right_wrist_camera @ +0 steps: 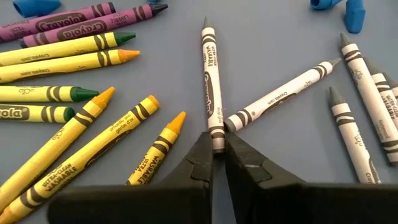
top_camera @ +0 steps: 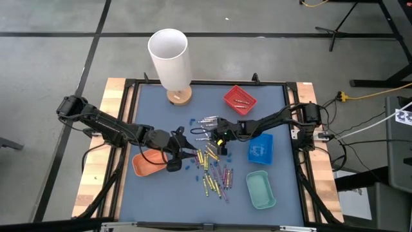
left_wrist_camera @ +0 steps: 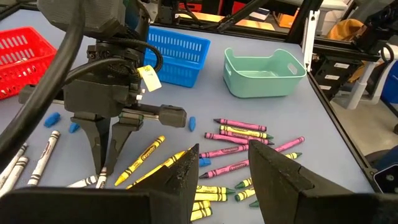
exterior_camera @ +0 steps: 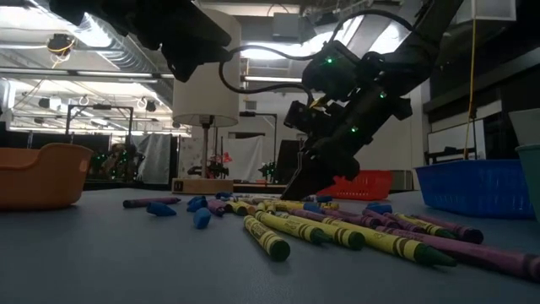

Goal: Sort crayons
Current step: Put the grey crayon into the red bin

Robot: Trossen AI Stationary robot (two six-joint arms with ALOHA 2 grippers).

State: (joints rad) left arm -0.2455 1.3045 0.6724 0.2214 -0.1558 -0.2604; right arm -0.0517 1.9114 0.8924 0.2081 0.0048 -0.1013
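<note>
Closest to the right wrist camera, the right gripper [right_wrist_camera: 217, 144] was seen closed narrowly on the end of one white-wrapped grey crayon [right_wrist_camera: 211, 81], which lay flat on the blue counter [right_wrist_camera: 261, 37] with its tip pointing away. The step in hand was judged to be the picking of this single crayon out of the pile. Just beside it, other grey crayons [right_wrist_camera: 283, 96] were spread on one side and yellow crayons [right_wrist_camera: 74, 134] on the other, with purple-pink ones [right_wrist_camera: 68, 22] beyond.

A straight lift was judged to be called for next, so that the neighbouring grey stick, whose end lay almost against the gripper, would not be dragged along; a carry to one of the trays would follow.

From above, the left gripper [top_camera: 175, 158] was seen over the counter near the orange tray [top_camera: 147, 164], its fingers [left_wrist_camera: 273, 171] held apart and empty. Farther off, the blue basket [top_camera: 261, 149], the green tray [top_camera: 260, 189] and the red basket [top_camera: 239, 99] were seen, the red one already holding a few sticks.
</note>
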